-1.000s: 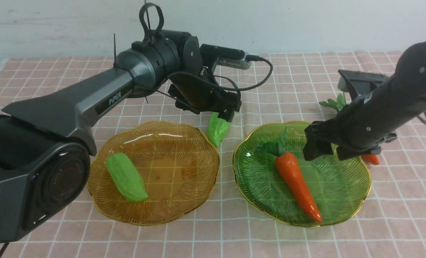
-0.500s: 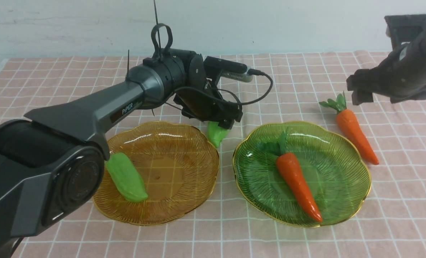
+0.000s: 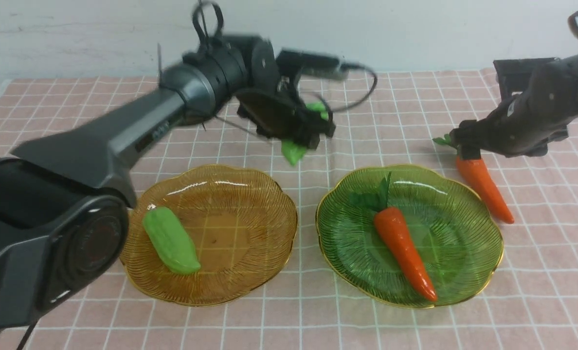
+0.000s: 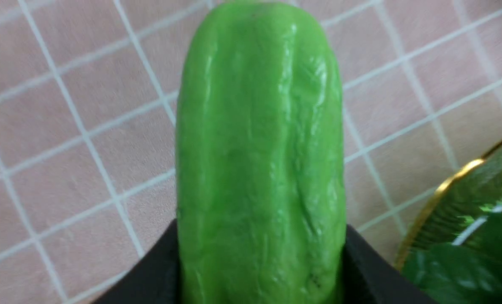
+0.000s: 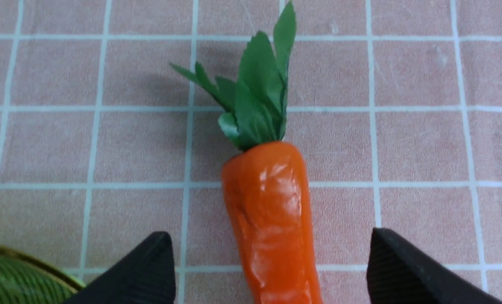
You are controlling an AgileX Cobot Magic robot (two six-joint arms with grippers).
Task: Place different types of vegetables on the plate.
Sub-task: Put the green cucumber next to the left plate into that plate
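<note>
Gourd pinched aloft by left gripper, twelve o'clock; right gripper spread over three o'clock carrot. Amber plate, green plate: one vegetable each.

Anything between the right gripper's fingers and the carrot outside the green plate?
No. Right wrist view: the open right gripper flanks the carrot, with only bare cloth on each side.

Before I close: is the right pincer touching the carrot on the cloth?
Apart. Right wrist view shows bare cloth on both sides between the carrot and the open right pincer.
</note>
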